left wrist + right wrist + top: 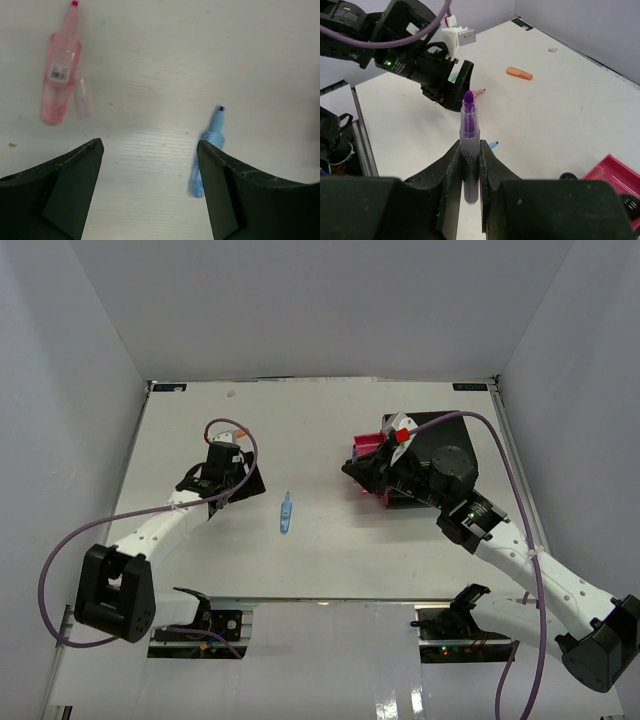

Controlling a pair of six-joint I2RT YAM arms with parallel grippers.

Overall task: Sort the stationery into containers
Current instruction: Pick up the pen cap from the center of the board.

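Our right gripper (470,165) pinches a purple pen (469,125); our left gripper (149,146) hangs spread wide, a pink pen (60,80) at eleven o'clock, a light-blue pen (212,132) at two.

A white table (330,560) with a faint grain lay inside a plain booth. A pale grey left wall (60,390), back wall (320,300) and right wall (580,390) rose around it. At its far corners sat a small dark left tag (170,387) and right tag (470,387). A tiny speck (231,394) marked the table near the former.
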